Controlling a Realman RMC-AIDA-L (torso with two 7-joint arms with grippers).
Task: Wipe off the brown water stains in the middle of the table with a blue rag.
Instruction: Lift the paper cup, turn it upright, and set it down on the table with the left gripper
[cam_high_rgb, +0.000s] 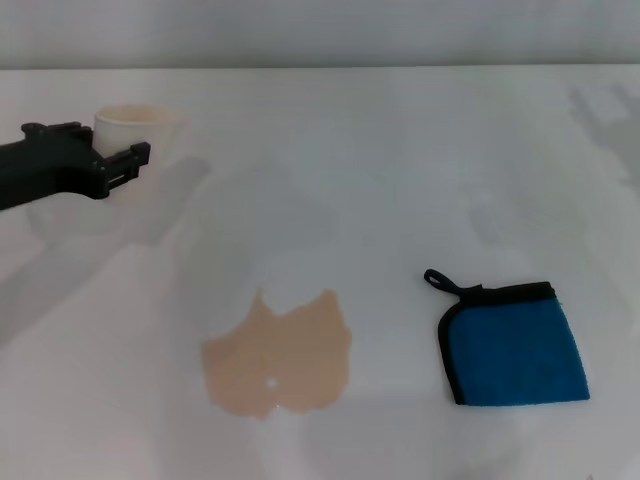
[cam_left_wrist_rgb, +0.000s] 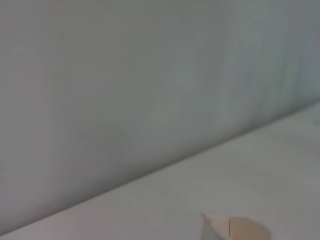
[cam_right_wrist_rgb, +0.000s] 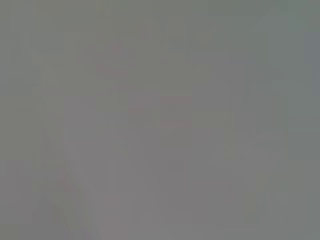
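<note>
As I read the head view: table (cam_high_rgb: 400, 150), white; brown stain (cam_high_rgb: 280, 355), near middle, unwiped; blue rag (cam_high_rgb: 515, 345), flat, near the stain on the right side, loop (cam_high_rgb: 438, 281) at its far corner. Left gripper (cam_high_rgb: 140, 158) is closing on a paper cup (cam_high_rgb: 135, 125); its fingers are still parted. Left wrist view: cup rim (cam_left_wrist_rgb: 235, 227), wall. Right wrist view: blank grey; right gripper unseen. I judge the rag soft, light and limp; pinch a trimmed edge.
</note>
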